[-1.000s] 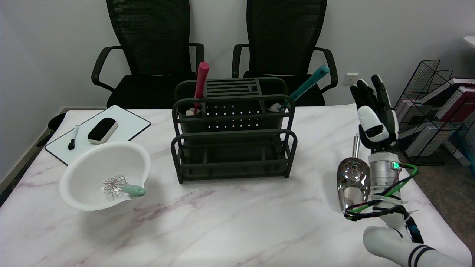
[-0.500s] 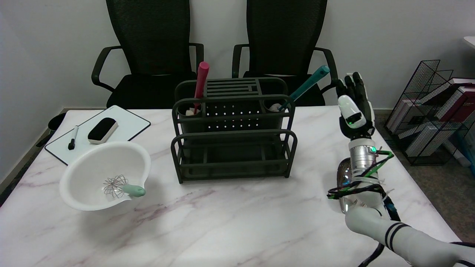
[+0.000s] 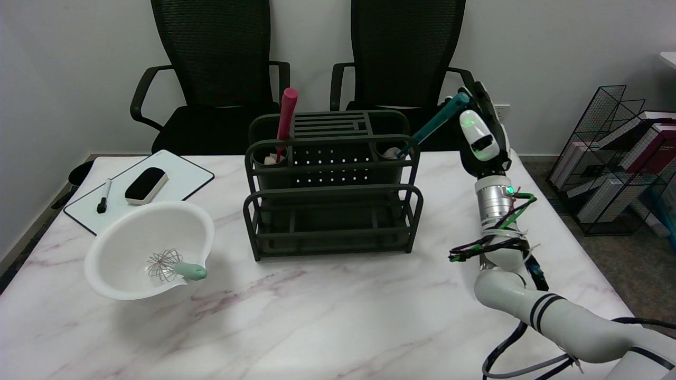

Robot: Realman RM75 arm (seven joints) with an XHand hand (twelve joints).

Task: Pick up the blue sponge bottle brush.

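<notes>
The blue brush (image 3: 434,122) stands tilted in the right cup of the dark rack (image 3: 331,186) on the worktop (image 3: 327,311), its handle leaning up and right. The right hand (image 3: 481,136) is raised just beside the handle's tip, fingers (image 3: 478,95) extended upward; whether they touch or hold the handle cannot be told. A red brush (image 3: 285,120) stands in the left cup.

Plain white wall (image 3: 554,47) behind, w/ a socket (image 3: 500,111) low down. Two black mesh office chairs (image 3: 219,68) (image 3: 406,53) side by side beyond the far edge of the white marble-look bench (image 3: 327,311). Off the right edge: wire rack (image 3: 618,153) w/ books, on grey floor (image 3: 628,264). Light even, soft shadows.
</notes>
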